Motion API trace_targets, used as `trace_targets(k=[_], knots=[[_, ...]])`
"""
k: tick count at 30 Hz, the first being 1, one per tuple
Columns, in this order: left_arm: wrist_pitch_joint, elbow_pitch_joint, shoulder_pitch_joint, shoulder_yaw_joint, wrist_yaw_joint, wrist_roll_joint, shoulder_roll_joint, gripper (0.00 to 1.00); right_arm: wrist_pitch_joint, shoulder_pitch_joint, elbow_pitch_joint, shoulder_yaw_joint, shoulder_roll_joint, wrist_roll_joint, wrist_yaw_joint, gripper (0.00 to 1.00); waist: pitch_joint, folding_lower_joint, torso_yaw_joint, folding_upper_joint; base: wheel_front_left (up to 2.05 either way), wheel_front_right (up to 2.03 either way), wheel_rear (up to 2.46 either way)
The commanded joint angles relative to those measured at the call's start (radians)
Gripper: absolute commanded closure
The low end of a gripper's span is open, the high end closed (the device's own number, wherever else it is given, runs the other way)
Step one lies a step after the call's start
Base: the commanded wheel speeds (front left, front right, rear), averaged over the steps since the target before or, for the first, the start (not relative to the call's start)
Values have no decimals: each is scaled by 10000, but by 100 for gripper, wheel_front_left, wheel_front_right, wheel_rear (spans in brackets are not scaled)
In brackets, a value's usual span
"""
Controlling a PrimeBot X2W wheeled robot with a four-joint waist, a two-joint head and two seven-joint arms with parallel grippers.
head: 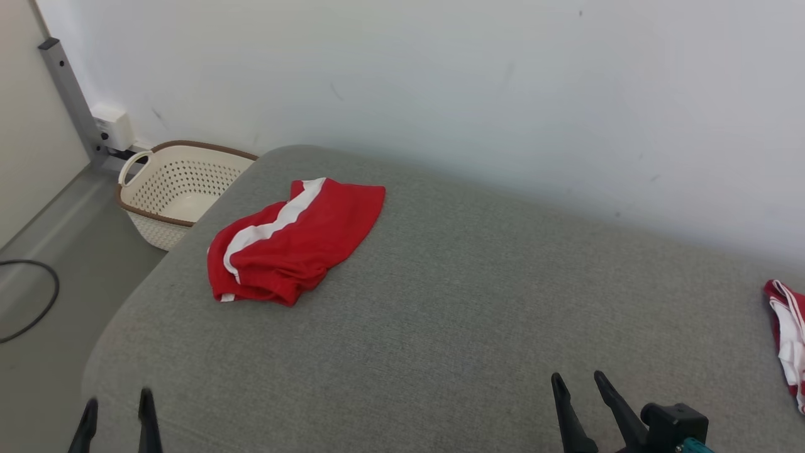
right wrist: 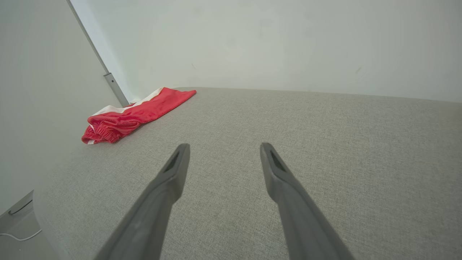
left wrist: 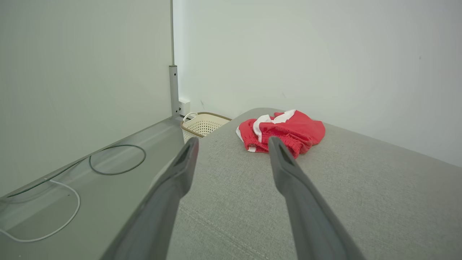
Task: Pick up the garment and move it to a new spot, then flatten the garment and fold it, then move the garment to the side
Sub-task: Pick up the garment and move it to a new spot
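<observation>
We had the red garment [head: 295,242] lying crumpled near the far left corner of the grey cushion [head: 440,314], just by the basket [head: 182,185] on the floor. Left jaws and right jaws both sat wide open, holding nothing, well short of it.

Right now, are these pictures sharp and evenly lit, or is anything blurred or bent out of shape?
Head view: soft, even light, no glare; the red garment is sharp with a faint shadow, the left gripper slightly smeared. Left wrist view: the wide lens stretches the near fingers, soft-edged. Right wrist view: same stretch on the right gripper; the grey post leans.
</observation>
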Motion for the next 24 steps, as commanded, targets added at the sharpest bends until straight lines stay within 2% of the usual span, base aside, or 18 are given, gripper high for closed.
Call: trace_targets(k=[1, 12, 17, 24], knots=[[9, 15, -282, -72, -68, -55, 30, 0, 27, -100, -15, 42, -26, 24, -7, 0, 86, 0, -148, -1, 0, 0, 0], [169, 875, -3807, -461, -910, -395, 469, 0, 34, -871, -195, 561, -92, 3, -7, 0, 1016, 0, -1394, -1, 0, 0, 0], [242, 1756, -5524, -457, -1261, -696, 680, 0, -36, -1338, -225, 845, -105, 27, -7, 0, 1576, 0, -1996, -1, 0, 0, 0], [437, 3345, -7510, -132, -1581, -1006, 1252, 0, -189, -1928, -405, 1106, -210, -75, -7, 0, 2316, 0, -2832, -1, 0, 0, 0]])
